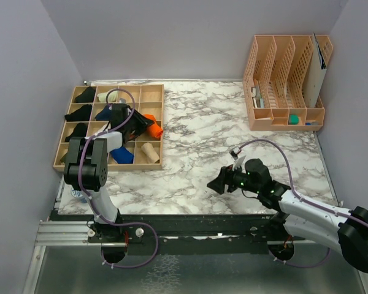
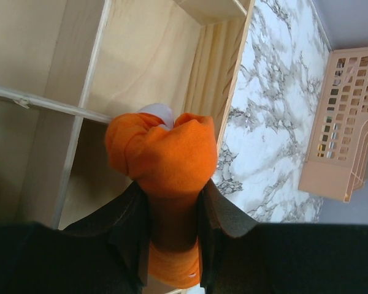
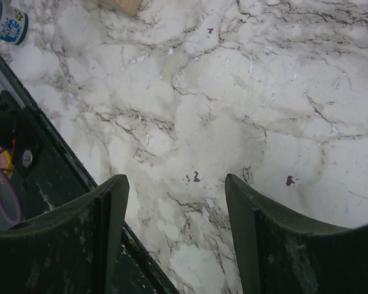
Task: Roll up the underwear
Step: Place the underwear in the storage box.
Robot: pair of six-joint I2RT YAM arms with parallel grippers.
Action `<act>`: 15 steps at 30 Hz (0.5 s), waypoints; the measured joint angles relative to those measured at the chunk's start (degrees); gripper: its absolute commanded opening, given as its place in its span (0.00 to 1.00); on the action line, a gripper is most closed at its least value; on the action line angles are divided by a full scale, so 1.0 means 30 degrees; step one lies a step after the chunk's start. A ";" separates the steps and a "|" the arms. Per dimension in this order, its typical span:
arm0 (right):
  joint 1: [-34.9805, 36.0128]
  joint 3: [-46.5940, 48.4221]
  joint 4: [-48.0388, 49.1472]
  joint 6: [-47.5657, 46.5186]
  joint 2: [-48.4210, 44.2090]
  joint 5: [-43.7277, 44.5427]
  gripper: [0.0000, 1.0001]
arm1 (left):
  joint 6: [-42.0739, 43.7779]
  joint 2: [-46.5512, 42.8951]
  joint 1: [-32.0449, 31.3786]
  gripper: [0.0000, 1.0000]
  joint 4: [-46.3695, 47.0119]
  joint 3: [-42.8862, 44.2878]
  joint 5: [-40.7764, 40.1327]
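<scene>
The bright orange underwear is bunched into a roll, and my left gripper is shut on it with a black finger pressed into each side. In the top view the orange underwear hangs from the left gripper over the right column of the wooden organizer. A brown roll of cloth lies in the organizer's near right compartment. My right gripper hovers low over the marble near the front edge. In its wrist view the right gripper stands open with only bare table between the fingers.
The organizer's other compartments hold black, cream and blue bundles. A peach file rack stands at the back right. A small blue-labelled container sits by the front left table edge. Walls close in both sides.
</scene>
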 measured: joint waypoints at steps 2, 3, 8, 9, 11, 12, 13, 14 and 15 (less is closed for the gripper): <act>0.0000 0.0000 0.0007 -0.0007 0.0175 -0.0058 0.68 | 0.0102 0.0036 0.0000 0.00 0.0189 -0.0095 -0.0015; 0.0000 0.0000 0.0007 -0.0007 0.0262 -0.0095 0.68 | 0.0153 0.0058 0.0000 0.00 0.0226 -0.0124 -0.0022; 0.0000 0.0007 0.0000 -0.0007 0.0466 -0.0306 0.68 | 0.0284 0.0277 0.0146 0.00 0.0131 -0.0131 -0.0029; 0.0000 0.0007 0.0007 -0.0007 0.0466 -0.0335 0.68 | 0.0277 0.0284 0.0168 0.00 0.0146 -0.0197 -0.0044; 0.0000 0.0007 0.0007 0.0000 0.0466 -0.0379 0.68 | 0.0262 0.0284 0.0175 0.00 0.0117 -0.0393 -0.0175; 0.0000 0.0007 0.0007 0.0000 0.0466 -0.0379 0.68 | 0.0240 0.0284 0.0175 0.00 0.0073 -0.0517 -0.0240; 0.0000 0.0007 0.0007 0.0000 0.0466 -0.0379 0.68 | 0.0197 0.0284 0.0189 0.00 0.0044 -0.0692 -0.0313; 0.0000 0.0007 0.0007 0.0000 0.0466 -0.0386 0.68 | 0.0073 0.0284 0.0204 0.00 0.0313 -0.1042 -0.0364; 0.0000 0.0007 0.0007 0.0000 0.0466 -0.0386 0.68 | -0.0029 0.0270 0.0219 0.00 0.0452 -0.1122 -0.0386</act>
